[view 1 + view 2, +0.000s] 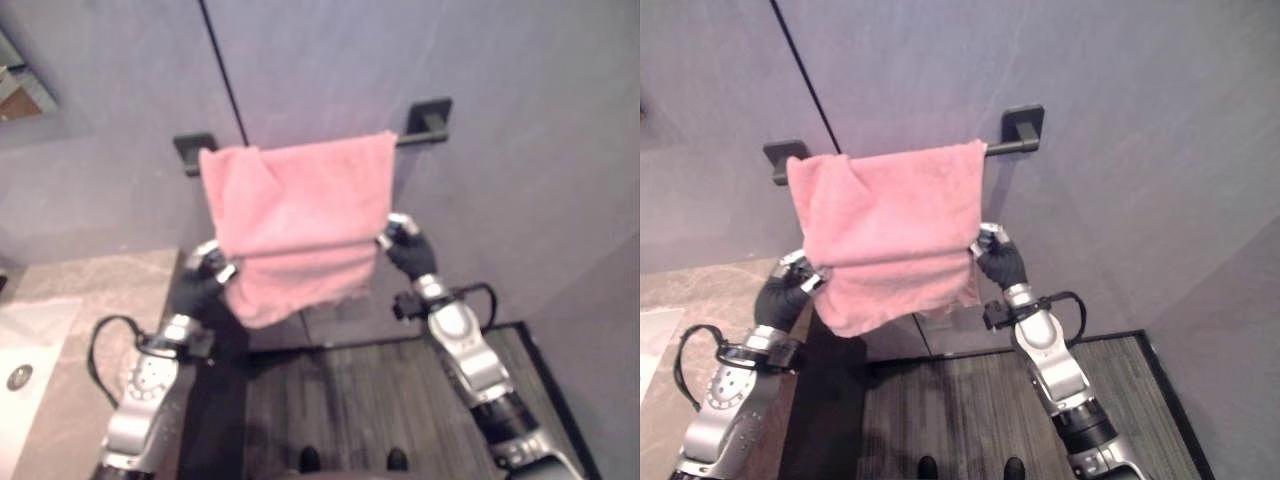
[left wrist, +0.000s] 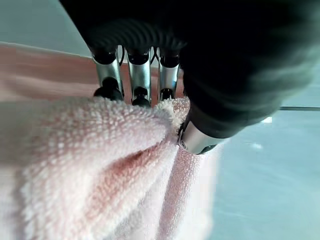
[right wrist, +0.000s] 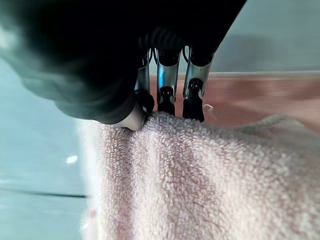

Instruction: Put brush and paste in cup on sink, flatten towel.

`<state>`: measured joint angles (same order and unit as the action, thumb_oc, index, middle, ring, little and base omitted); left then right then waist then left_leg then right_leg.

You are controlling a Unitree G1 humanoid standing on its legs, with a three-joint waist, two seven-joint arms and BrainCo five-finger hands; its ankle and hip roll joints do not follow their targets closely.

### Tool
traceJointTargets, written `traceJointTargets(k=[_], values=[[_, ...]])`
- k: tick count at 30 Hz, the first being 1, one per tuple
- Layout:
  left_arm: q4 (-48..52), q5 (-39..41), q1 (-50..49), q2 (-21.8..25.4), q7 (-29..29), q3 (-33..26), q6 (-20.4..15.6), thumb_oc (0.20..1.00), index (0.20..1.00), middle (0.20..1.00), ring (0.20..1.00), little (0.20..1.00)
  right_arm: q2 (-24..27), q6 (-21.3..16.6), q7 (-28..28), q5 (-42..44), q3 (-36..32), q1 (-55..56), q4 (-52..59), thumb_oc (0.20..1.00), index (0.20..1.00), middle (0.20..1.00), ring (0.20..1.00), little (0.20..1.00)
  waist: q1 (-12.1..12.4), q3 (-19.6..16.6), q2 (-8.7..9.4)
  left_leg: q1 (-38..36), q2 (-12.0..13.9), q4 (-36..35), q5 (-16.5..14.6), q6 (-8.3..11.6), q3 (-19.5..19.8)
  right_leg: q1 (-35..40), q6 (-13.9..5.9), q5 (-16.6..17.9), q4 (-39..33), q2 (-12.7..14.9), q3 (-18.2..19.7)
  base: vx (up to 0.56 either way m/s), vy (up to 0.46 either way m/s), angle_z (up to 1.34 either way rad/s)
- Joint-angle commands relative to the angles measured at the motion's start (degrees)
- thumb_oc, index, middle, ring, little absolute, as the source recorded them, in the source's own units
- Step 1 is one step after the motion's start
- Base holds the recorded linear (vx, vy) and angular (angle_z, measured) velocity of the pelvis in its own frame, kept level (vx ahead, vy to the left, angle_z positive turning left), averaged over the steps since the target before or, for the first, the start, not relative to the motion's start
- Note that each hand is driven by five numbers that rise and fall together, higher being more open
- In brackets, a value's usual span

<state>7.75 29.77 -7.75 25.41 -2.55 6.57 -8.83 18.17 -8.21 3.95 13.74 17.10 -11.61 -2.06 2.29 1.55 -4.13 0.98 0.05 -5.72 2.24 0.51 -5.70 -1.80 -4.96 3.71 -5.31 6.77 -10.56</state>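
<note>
A pink towel (image 1: 300, 215) hangs over a black wall rail (image 1: 415, 137), its front layer ending above a longer back layer. My left hand (image 1: 205, 275) pinches the towel's lower left corner; in the left wrist view its fingers (image 2: 135, 80) and thumb close on the terry cloth (image 2: 90, 165). At the right edge my right hand (image 1: 405, 245) holds the towel, fingers (image 3: 167, 85) and thumb pressed into the pile (image 3: 200, 180). Both hands hold the towel's front layer out sideways.
A beige stone counter (image 1: 95, 290) with a white sink basin (image 1: 20, 370) lies at the lower left. A mirror's corner (image 1: 20, 95) shows at the upper left. Dark planked floor (image 1: 370, 400) lies below the towel. A black seam (image 1: 225, 75) runs up the grey wall.
</note>
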Motion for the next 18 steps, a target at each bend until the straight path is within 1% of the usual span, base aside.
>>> traceJointTargets(k=[1, 8, 15, 16, 17, 18], values=[[-1.4, 0.7, 0.7, 2.2, 2.1, -5.0, -2.2, 0.2, 0.2, 0.2, 0.2, 0.2, -0.3, -1.6, 1.7, 3.1, -4.8, -1.2, 0.4, 0.2, 0.2, 0.2, 0.2, 0.2, -0.4, -0.9, 1.74, -1.3, -1.7, 0.7, -5.3, -2.72, 3.4, 2.8, -1.63, -3.5, 0.3, 1.7, -3.9, 0.0, 0.0, 0.0], [-2.8, 0.8, 1.2, 2.1, 2.1, -4.6, -1.9, 0.2, 0.2, 0.2, 0.2, 0.2, -0.5, -1.6, 1.9, 2.9, -5.4, -1.2, -0.4, 0.2, 0.2, 0.2, 0.2, 0.2, -1.1, -0.9, 2.07, -1.2, -1.6, 0.7, -5.2, -2.45, 4.5, 3.6, -1.16, -3.7, 0.3, 1.3, -5.0, 0.0, -0.017, 0.06], [-3.6, 0.7, 1.6, 2.3, 2.2, -4.8, -1.9, 0.2, 0.2, 0.2, 0.2, 0.2, -0.4, -1.9, 1.9, 2.8, -5.2, -1.7, -0.6, 0.2, 0.2, 0.2, 0.2, 0.2, -1.1, -1.1, 2.31, -1.2, -1.3, 0.7, -5.0, -2.25, 4.7, 3.9, -0.93, -4.1, 0.3, 1.0, -5.5, 0.0, -0.016, 0.05], [-3.6, 0.7, 1.6, 2.3, 2.2, -4.8, -1.9, 0.2, 0.2, 0.2, 0.2, 0.2, -0.4, -2.0, 1.9, 2.8, -5.2, -1.7, -0.7, 0.222, 0.222, 0.222, 0.222, 0.222, -1.1, -1.1, 2.31, -1.3, -1.3, 0.7, -5.0, -2.24, 4.7, 3.9, -0.93, -4.1, 0.3, 1.0, -5.5, 0.02, -0.041, -0.01], [-3.5, -0.6, 1.0, 2.2, 2.6, -5.1, -1.6, 1.0, 1.0, 1.0, 1.0, 1.0, -0.3, -1.6, 2.1, 1.9, -5.2, -1.6, -1.0, 1.0, 1.0, 1.0, 1.0, 1.0, -1.0, -1.2, 2.34, -1.4, -1.2, 0.7, -5.0, -2.18, 4.8, 4.1, -0.88, -4.3, 0.3, 0.8, -5.4, 0.02, -0.031, 0.0], [-3.4, -0.7, 1.0, 2.2, 2.6, -5.1, -1.5, 1.0, 1.0, 1.0, 1.0, 1.0, -0.3, -1.6, 2.1, 1.9, -5.2, -1.6, -1.0, 1.0, 1.0, 1.0, 1.0, 1.0, -1.0, -1.2, 2.34, -1.5, -1.1, 0.7, -5.0, -2.17, 4.8, 4.1, -0.87, -4.3, 0.3, 0.8, -5.4, 0.02, -0.048, 0.0]])
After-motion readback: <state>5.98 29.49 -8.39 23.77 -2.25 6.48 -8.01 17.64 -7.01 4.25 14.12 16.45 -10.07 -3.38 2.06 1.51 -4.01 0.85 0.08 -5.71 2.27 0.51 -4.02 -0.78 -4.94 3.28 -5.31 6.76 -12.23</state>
